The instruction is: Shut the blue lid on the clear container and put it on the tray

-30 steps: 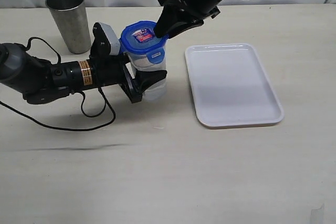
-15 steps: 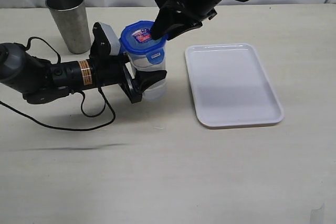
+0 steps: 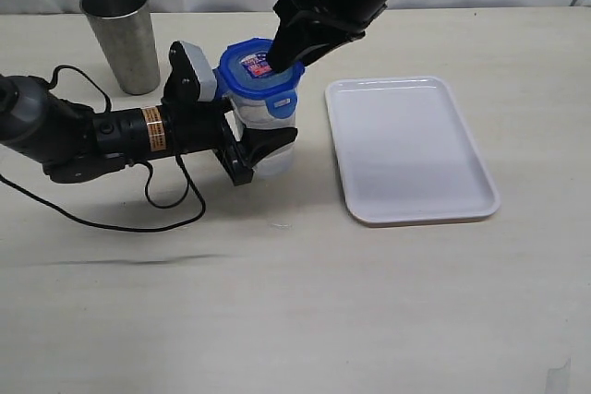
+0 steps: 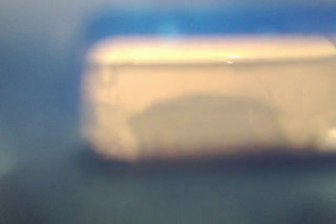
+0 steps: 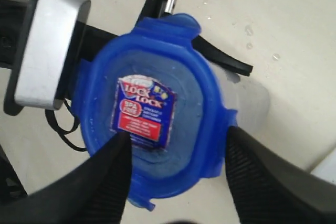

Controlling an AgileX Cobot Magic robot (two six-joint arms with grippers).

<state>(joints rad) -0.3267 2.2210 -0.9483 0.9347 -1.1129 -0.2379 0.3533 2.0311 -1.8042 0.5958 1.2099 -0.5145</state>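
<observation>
**Exterior view.** The left hand [image 3: 261, 142] is closed round the container [image 3: 271, 126], holding it up off the table [image 3: 305, 302]. The lid [image 3: 260, 78] sits on the container's mouth, sticker [image 3: 254, 65] facing up. The right hand [image 3: 283, 51] hangs just above the lid, and one dark fingertip touches the lid's top beside the sticker. Compared with a second ago, the left hand and the container have moved slightly toward the tray [image 3: 420, 81], and the container leans a little less. The right hand has risen slightly. The tray lies flat past the container from the left hand, apart from both hands. The cup [image 3: 120, 36] stands behind the left arm, where it was before.

**Left wrist view.** This view is too blurred to read. It shows only a pale block under a blue band, very close to the camera.

**Right wrist view.** The right hand [image 5: 177, 134] is half open and holds nothing. One finger [image 5: 100, 182] lies over the lid's [image 5: 194, 93] top face by the sticker [image 5: 143, 113]. The other finger is outside the rim, next to a flap. One of the left hand's black fingers [image 5: 223, 59] shows past the lid's edge, on one side of the container [image 5: 247, 100].
</observation>
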